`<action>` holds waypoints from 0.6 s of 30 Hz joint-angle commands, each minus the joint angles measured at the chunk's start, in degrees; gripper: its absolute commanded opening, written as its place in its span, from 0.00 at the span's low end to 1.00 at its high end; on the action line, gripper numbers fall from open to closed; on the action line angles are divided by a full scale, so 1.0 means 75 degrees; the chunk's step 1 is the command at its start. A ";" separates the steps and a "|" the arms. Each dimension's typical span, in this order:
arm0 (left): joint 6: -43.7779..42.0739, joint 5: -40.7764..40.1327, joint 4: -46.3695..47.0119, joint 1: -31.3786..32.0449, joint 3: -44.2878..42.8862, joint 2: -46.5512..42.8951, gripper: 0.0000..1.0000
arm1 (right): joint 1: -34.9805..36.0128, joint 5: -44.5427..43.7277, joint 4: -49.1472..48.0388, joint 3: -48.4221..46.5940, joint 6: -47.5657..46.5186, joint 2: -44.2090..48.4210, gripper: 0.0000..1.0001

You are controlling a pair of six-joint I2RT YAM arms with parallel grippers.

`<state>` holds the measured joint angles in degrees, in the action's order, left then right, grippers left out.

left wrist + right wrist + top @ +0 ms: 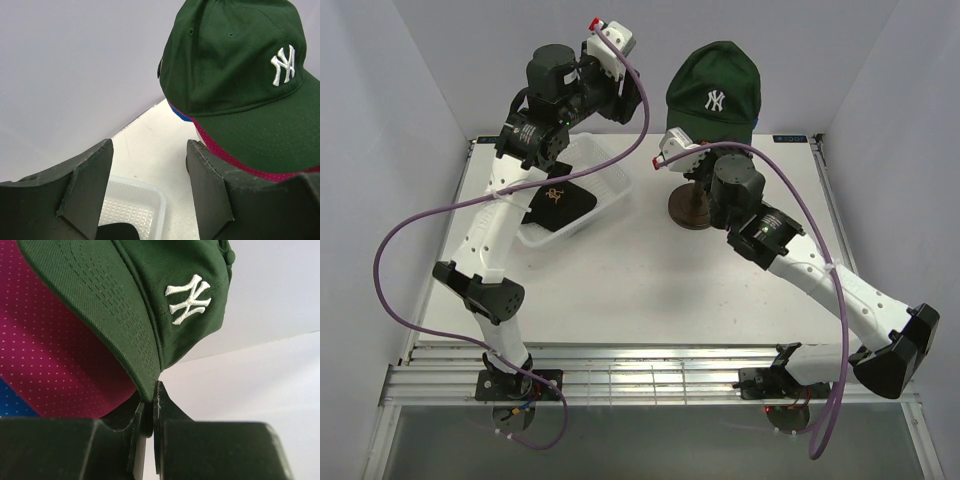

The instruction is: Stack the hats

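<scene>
Three hats up: the green hat [713,85] with its white NY mark tops the pile at the far edge of the bench [650,290], right of centre. The pink hat [60,340] shows its brim under it, with a sliver of the blue hat [15,400] lower down.
Fourth hat: the black hat [560,203], gold logo up, lies in the white basket [605,175] toward the far left corner, well apart from the pile.
Right gripper [151,400]: its jaws are clenched on the thin edge of the green brim.
Left gripper [150,150]: its jaws are released and holding nothing, raised beside the pile's left flank.
Relation that counts: the black hat sits below my left jaws and back toward the near edge. I judge the left arm much the nearer, since the right is busy at the pile.
Long axis: I cannot tell which way the black brim points.
My call: next the left arm descends into the basket, and the basket wall may crowd the approach.
</scene>
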<state>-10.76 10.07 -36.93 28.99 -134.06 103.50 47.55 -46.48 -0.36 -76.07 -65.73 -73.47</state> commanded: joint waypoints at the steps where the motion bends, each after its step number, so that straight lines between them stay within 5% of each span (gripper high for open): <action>1: -0.0006 0.0052 0.0025 -0.0034 0.0027 -0.0371 0.71 | 0.0035 0.0068 0.1219 0.0205 0.1053 0.0105 0.08; 18: 0.0006 0.0076 0.0025 -0.0034 0.0074 -0.0324 0.72 | 0.0047 0.0408 0.1876 0.0675 0.1218 0.0023 0.08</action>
<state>-10.72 10.13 -36.91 28.99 -133.84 103.50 47.55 -45.71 3.29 -73.63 -60.58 -71.99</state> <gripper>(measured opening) 0.713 0.089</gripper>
